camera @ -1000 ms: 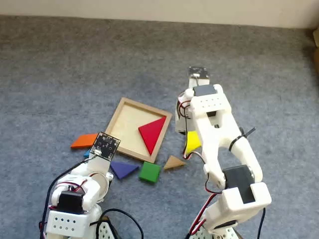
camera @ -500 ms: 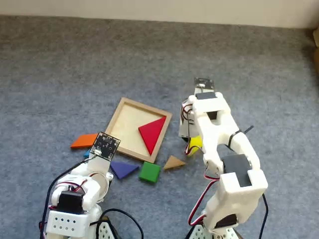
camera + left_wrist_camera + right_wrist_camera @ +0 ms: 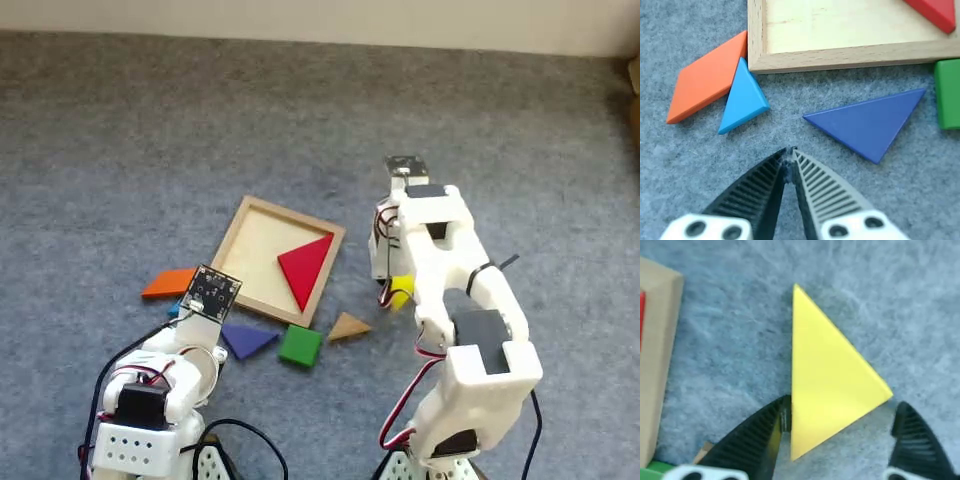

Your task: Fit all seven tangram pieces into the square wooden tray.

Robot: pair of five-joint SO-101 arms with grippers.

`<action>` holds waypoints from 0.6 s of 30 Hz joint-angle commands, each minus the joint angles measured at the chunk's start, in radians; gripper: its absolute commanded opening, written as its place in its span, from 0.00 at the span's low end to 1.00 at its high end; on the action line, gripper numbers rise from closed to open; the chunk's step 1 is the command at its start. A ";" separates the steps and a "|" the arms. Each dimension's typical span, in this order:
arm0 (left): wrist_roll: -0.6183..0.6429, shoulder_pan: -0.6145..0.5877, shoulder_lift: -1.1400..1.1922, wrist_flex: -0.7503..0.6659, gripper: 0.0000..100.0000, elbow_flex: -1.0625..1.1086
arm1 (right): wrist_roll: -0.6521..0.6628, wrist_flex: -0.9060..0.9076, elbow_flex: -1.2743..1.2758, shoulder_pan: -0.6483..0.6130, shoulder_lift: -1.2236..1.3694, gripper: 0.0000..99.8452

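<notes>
The square wooden tray lies mid-table with a red triangle in its right part. In the right wrist view my right gripper is open and low over the yellow triangle, one finger at each side of it. From above, the arm hides most of the yellow triangle, which lies right of the tray. My left gripper is shut on nothing, above bare carpet between the light blue triangle and the dark blue triangle. An orange parallelogram touches the tray corner.
A green square and a tan triangle lie on the carpet just in front of the tray. The dark blue triangle is left of the green square, the orange parallelogram left of the tray. Grey carpet stretches open beyond the tray.
My right arm has shifted right and drawn back over the yellow triangle, hiding more of it from above. The left arm and the other pieces have not moved.
</notes>
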 commanded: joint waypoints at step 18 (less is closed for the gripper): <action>0.005 -0.005 -0.050 0.002 0.01 0.019 | 0.135 -0.093 -0.045 -0.044 -0.010 0.37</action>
